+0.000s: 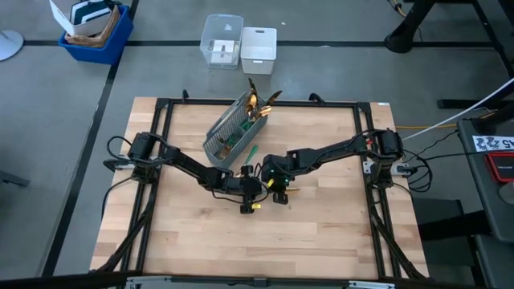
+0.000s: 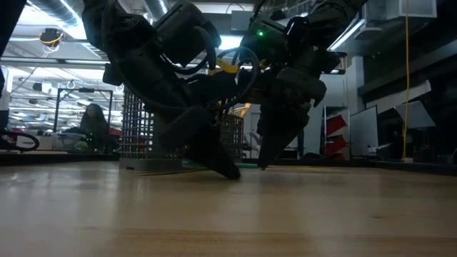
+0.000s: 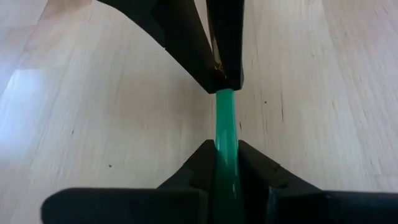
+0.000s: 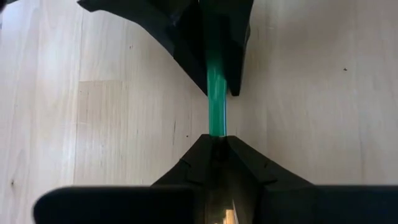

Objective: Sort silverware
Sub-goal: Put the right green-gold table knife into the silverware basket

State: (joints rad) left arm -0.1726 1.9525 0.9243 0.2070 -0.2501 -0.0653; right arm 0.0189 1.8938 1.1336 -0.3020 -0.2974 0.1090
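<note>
- Mid-desk (image 1: 201, 241), the left gripper (image 3: 227, 158) and right gripper (image 4: 217, 149) meet tip to tip, jaws of each clamped on one teal-handled utensil (image 3: 225, 121); its head sticks out past the right gripper.
- Just beyond, a green-handled piece (image 1: 250, 152) lies loose.
- Farther back, the mesh caddy (image 1: 229, 132) holds gold-headed silverware (image 1: 259, 107).

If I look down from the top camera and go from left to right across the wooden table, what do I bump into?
The left arm's base → grey mesh caddy → left hand → right hand, both gripping one green-handled piece of silverware → the right arm's base.
</note>
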